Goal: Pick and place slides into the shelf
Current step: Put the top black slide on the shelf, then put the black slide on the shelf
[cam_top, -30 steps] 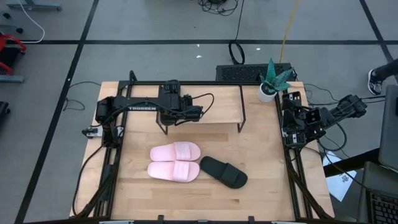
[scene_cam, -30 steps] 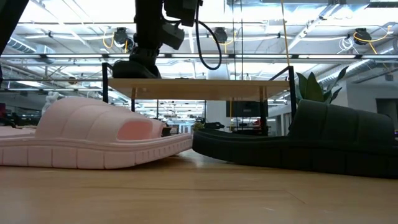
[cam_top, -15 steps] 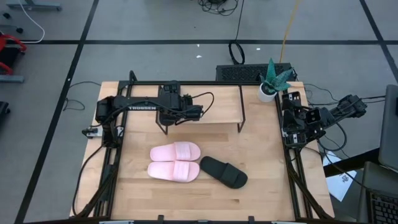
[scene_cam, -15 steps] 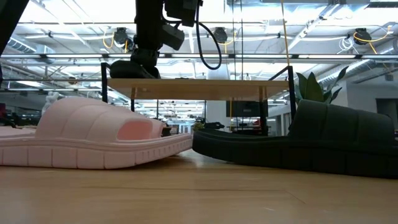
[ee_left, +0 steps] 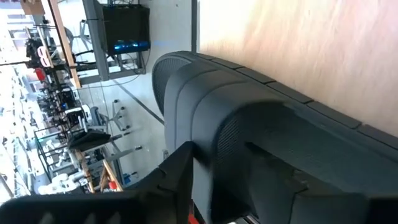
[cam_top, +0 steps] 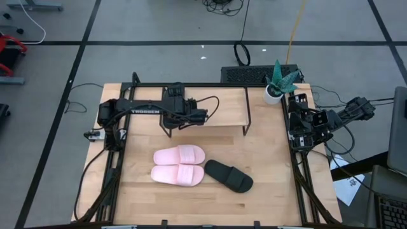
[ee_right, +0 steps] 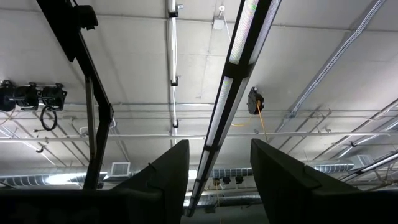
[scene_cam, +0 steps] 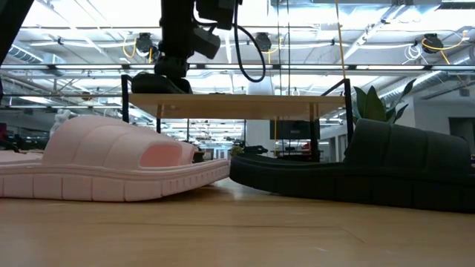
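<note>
Left gripper point(cam_top: 202, 116) over low light-wood shelf on thin black legs point(cam_top: 226, 105), fingers opening on ribbed matte black slide point(ee_left: 261, 143), largely hidden from above. Two ridged pale pink slides point(cam_top: 179, 164) and second black slide point(cam_top: 229, 175) on wooden counter point(cam_top: 273, 159). Right gripper point(ee_right: 214, 180) folded aside, fingers apart, empty.

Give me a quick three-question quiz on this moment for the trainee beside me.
1. True or false: both pale pink slides already sit on the shelf.
2. How many slides lie on the tabletop in front of the shelf? A) two B) three C) four
3. Fill in: the left gripper is at the shelf's ___ end, releasing a black slide.

Key
1. False: they lie side by side on the tabletop.
2. B: two pink ones and a black slide on the table.
3. Left. The right gripper waits open at the table's right edge, pointing at the ceiling.
</note>
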You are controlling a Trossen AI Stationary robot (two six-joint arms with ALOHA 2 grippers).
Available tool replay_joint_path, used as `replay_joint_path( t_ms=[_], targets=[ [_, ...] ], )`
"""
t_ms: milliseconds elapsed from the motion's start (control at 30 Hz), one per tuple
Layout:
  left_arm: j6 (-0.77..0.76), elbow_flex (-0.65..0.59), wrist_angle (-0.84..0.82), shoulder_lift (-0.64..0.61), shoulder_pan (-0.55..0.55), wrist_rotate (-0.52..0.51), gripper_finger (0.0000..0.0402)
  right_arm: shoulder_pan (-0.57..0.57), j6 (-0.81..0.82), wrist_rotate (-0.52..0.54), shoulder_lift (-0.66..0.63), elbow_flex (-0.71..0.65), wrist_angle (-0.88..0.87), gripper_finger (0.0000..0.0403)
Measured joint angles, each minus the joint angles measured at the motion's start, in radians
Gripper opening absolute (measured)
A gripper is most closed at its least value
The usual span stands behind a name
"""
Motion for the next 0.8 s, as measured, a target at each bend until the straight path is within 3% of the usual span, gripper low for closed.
replay_joint_path(
  t_ms=[300, 533, 800],
  targets=[
    [0.002, 0.010, -0.010, 0.000, -0.025, 0.003, 0.0186, 0.000, -0.001, 0.000, 0.000, 0.000, 0.000, 0.0162],
    [-0.018, 0.123, -0.055, 0.000, -0.043, 0.023, 0.0218, 0.000, -0.002, 0.000, 0.000, 0.000, 0.000, 0.0162],
    [-0.004, 0.307, -0.053, 0.000, -0.105, 0.276, 0.0243, 0.000, -0.001, 0.000, 0.000, 0.000, 0.000, 0.0162]
  ],
)
